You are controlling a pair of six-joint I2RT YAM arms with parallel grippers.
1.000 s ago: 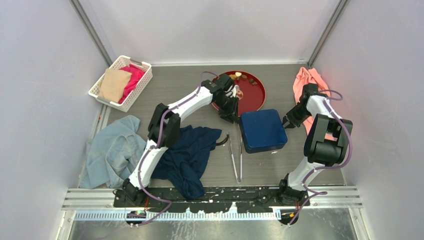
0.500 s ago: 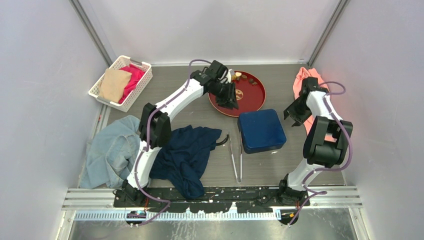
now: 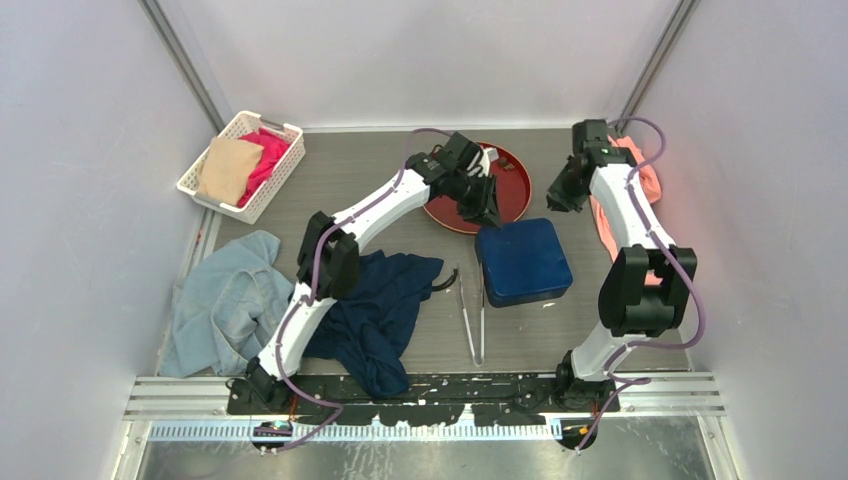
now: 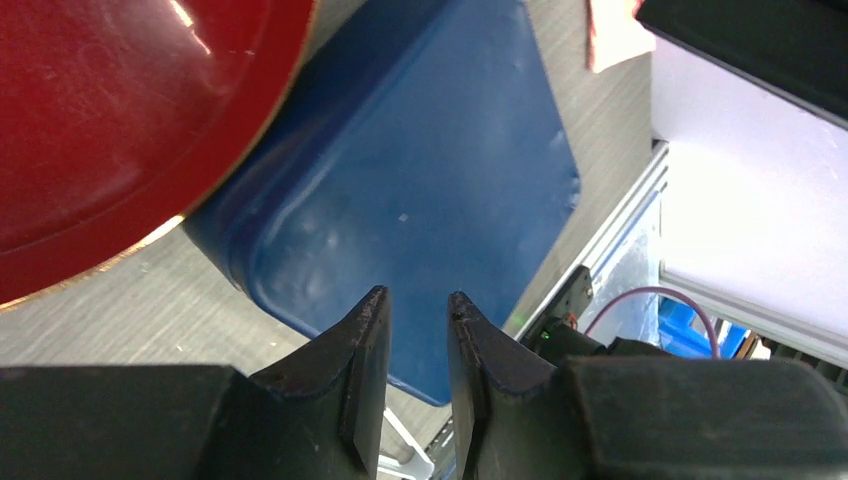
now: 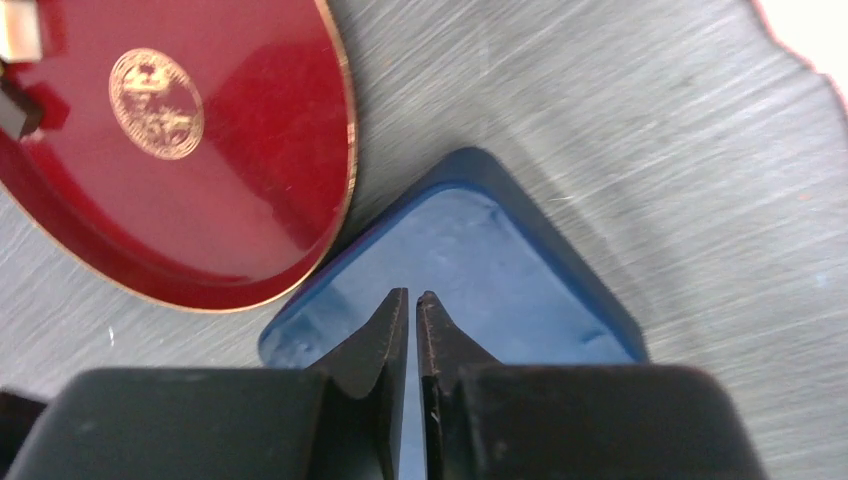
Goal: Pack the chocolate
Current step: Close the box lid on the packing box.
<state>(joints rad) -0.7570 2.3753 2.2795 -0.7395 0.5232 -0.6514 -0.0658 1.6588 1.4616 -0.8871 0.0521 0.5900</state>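
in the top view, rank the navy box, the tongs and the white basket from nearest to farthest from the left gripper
1. navy box: right beside the left gripper, just toward the arm bases.
2. tongs: farther toward the bases, left of the box.
3. white basket: far-left corner, clearly farthest.

Left gripper (image 4: 416, 297): two black fingers come up from the bottom edge, a narrow gap between the tips, nothing in it. The tips sit over the near edge of a navy blue square box with rounded corners and a smooth closed top (image 4: 420, 190). A glossy red round tray with a thin gold rim (image 4: 120, 120) fills the upper left, its edge overlapping the box's upper-left side; the visible part is bare. Grey wood-grain tabletop (image 4: 120, 300) is at lower left. A pink cloth corner (image 4: 612, 35) is at top right, beside a black arm housing (image 4: 750, 40). A metal rail (image 4: 625, 215) and a purple cable (image 4: 650, 295) are at right.
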